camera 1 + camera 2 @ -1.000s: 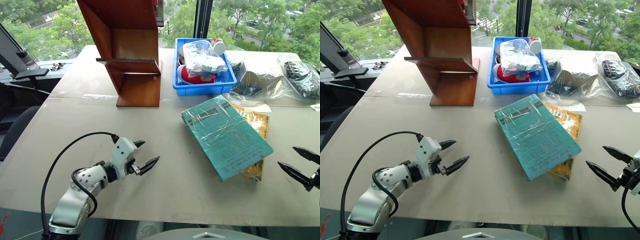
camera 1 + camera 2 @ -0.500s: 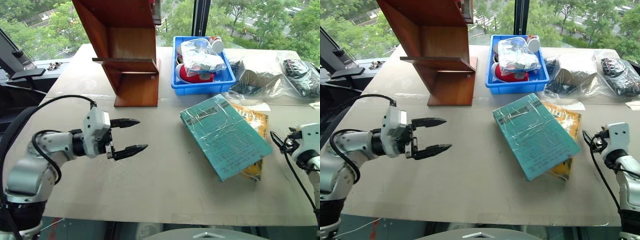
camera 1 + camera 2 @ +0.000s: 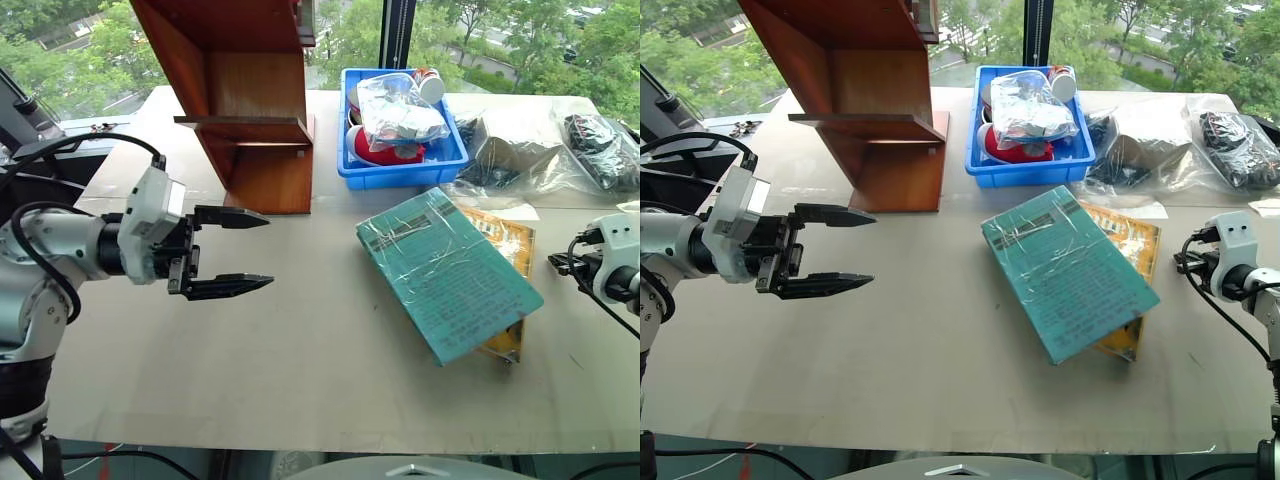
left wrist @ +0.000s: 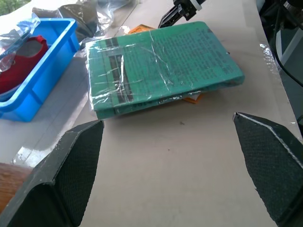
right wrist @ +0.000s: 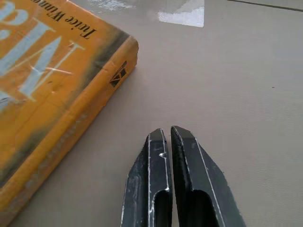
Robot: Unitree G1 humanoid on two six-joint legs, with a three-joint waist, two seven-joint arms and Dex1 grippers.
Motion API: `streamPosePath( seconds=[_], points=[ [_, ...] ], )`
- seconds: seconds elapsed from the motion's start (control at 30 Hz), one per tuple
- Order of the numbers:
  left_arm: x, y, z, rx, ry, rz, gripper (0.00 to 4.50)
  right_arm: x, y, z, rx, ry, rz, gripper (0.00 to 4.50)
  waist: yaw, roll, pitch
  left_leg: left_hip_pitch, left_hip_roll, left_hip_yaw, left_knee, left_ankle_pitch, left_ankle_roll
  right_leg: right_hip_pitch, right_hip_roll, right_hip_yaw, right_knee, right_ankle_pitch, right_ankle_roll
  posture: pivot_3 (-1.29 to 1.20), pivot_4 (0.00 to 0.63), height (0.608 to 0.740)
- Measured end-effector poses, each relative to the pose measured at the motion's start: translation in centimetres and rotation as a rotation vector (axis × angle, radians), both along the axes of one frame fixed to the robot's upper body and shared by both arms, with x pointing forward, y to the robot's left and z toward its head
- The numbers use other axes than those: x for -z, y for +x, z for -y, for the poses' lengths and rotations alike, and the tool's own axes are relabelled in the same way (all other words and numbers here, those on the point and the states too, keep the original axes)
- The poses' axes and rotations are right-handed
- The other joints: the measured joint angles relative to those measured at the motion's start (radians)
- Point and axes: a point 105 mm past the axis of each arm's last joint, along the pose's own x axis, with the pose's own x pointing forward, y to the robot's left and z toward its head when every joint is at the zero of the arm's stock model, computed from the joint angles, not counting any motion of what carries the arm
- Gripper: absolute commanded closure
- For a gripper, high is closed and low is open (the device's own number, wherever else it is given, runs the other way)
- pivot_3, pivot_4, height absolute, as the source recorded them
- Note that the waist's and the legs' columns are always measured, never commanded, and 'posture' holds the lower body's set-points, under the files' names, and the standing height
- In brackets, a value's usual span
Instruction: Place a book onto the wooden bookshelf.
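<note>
Two head views give us the teal, plastic-wrapped book [image 3: 449, 272] flat on the table [image 3: 300, 370], overlapping a yellow book [image 3: 508, 260], with bare tabletop between it and the wooden bookshelf [image 3: 240, 100], and our left gripper [image 3: 243, 251] spread wide above that gap. Our left wrist view adds the book's glossy wrap, dark print and near edge. Our right wrist view shows the right gripper [image 5: 169, 142] pressed together, empty, just beside the yellow book's corner.

A teal-green book [image 3: 449, 273] with dark print lies over a yellow book [image 5: 52, 90]; reddish-brown wooden bookshelf [image 3: 247, 100], blue bin [image 3: 402, 168]
</note>
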Motion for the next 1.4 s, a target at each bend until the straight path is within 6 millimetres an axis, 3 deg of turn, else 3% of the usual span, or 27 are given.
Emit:
streamPosePath(
  seconds=[0.47, 0.67, 0.8, 0.87, 0.9, 1.0, 1.1, 1.17, 1.3, 1.4],
  points=[
    [0.1, 0.0, 0.3, -0.007, -0.001, -0.006, 0.0, 1.4, -2.1, -9.3, -0.367, 0.121, -0.125, 4.47, -0.001, -0.006, 0.002, 0.001, 0.001, 0.0, 0.0, 0.0, 0.0, 0.0, 0.001, 0.0, 0.001, 0.0, 0.0, 0.0, 0.15, 0.74],
    [0.1, 0.0, 0.4, -0.006, -0.001, -0.009, 0.0, 1.6, -2.7, -10.9, -0.426, 0.148, -0.146, 4.47, -0.001, -0.007, 0.002, 0.001, 0.001, 0.0, 0.0, 0.0, 0.0, 0.0, 0.001, 0.0, 0.001, 0.0, 0.0, 0.0, 0.15, 0.74],
    [0.3, 0.2, 0.4, -0.038, 0.004, -0.008, 0.0, 1.5, -2.5, -10.7, -0.437, 0.117, -0.115, 4.47, 0.0, -0.007, 0.002, 0.001, 0.001, 0.0, 0.0, 0.0, 0.0, 0.0, 0.001, 0.0, 0.001, 0.0, 0.0, 0.0, 0.15, 0.74],
    [1.1, 0.4, 0.7, -0.098, -0.006, -0.042, 0.0, 1.1, -2.3, -9.5, -0.426, 0.069, -0.055, 3.96, 0.001, -0.006, 0.003, 0.0, 0.0, 0.001, 0.0, 0.0, 0.0, 0.0, -0.001, 0.001, 0.0, 0.0, 0.0, 0.0, 0.15, 0.74],
    [2.2, 0.5, 1.0, -0.149, -0.017, -0.091, 0.0, 0.3, -2.2, -8.0, -0.414, 0.029, -0.004, 3.63, 0.003, -0.006, 0.003, 0.0, -0.001, 0.001, 0.0, 0.0, 0.0, 0.0, -0.001, 0.001, 0.001, 0.0, 0.001, 0.0, 0.15, 0.74],
    [3.6, 0.7, 1.6, -0.225, -0.063, -0.17, 0.0, -1.9, -2.6, -6.3, -0.421, -0.003, 0.09, 2.17, 0.006, -0.008, 0.004, 0.0, -0.001, -0.001, 0.0, 0.0, 0.0, 0.0, -0.001, 0.0, 0.001, 0.0, 0.001, 0.0, 0.15, 0.74],
    [6.8, 1.1, 2.4, -0.372, -0.189, -0.334, 0.0, -4.4, -4.7, -5.1, -0.486, 0.018, 0.187, 0.64, 0.009, -0.008, 0.004, 0.0, -0.001, -0.004, 0.0, 0.0, 0.0, 0.001, -0.001, -0.002, 0.001, 0.0, 0.001, 0.0, 0.15, 0.74],
    [8.2, 1.2, 2.9, -0.433, -0.255, -0.414, 0.0, -5.3, -6.0, -5.0, -0.539, 0.034, 0.21, 0.02, 0.009, -0.009, 0.005, 0.0, -0.001, -0.005, 0.001, 0.0, 0.0, 0.002, -0.001, -0.004, 0.002, 0.0, 0.0, 0.0, 0.15, 0.74],
    [10.0, 1.4, 4.2, -0.528, -0.337, -0.543, 0.0, -7.8, -9.2, -5.6, -0.651, 0.131, 0.28, 0.02, 0.01, -0.01, 0.005, 0.002, -0.001, -0.008, 0.005, 0.0, 0.0, 0.005, 0.0, -0.005, 0.004, 0.0, 0.0, 0.0, 0.15, 0.74],
    [11.4, 0.8, 5.1, -0.573, -0.363, -0.673, 0.0, -8.3, -11.1, -5.2, -0.674, 0.17, 0.272, 0.02, 0.012, -0.009, 0.005, 0.004, -0.001, -0.009, 0.01, 0.0, 0.0, 0.009, 0.0, -0.006, 0.004, 0.0, 0.0, 0.0, 0.15, 0.74]
  ],
)
